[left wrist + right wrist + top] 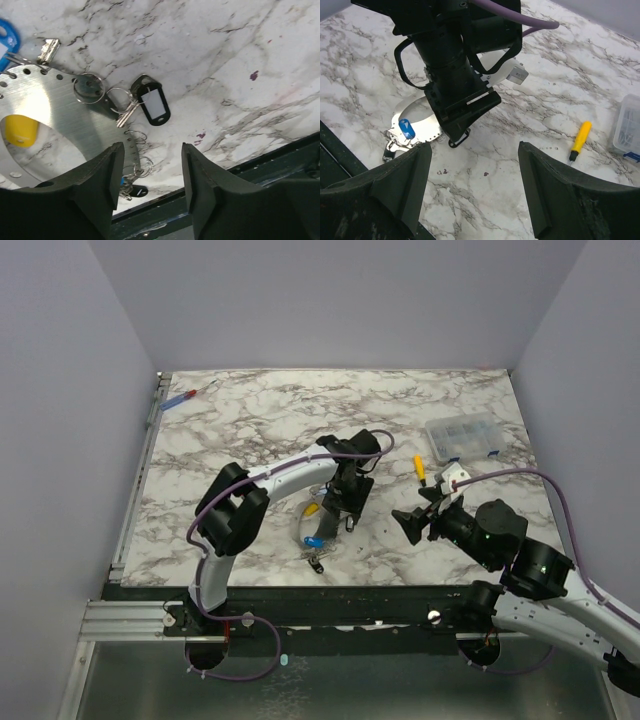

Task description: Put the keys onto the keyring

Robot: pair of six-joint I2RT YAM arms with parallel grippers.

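The keyring is a broad flat silver ring with holes along its rim, lying on the marble table. Yellow and blue key tags and a bare silver key lie at it. A key with a black tag rests on the table just beside the rim; I cannot tell if its small split ring is hooked in. My left gripper hovers open just above this spot with nothing between its fingers. My right gripper stands open and empty to the right, apart from the keyring.
A yellow-handled screwdriver and a clear compartment box lie at the right. A red-and-blue screwdriver sits at the far left corner. Another black-tagged key lies by the table's dark front edge.
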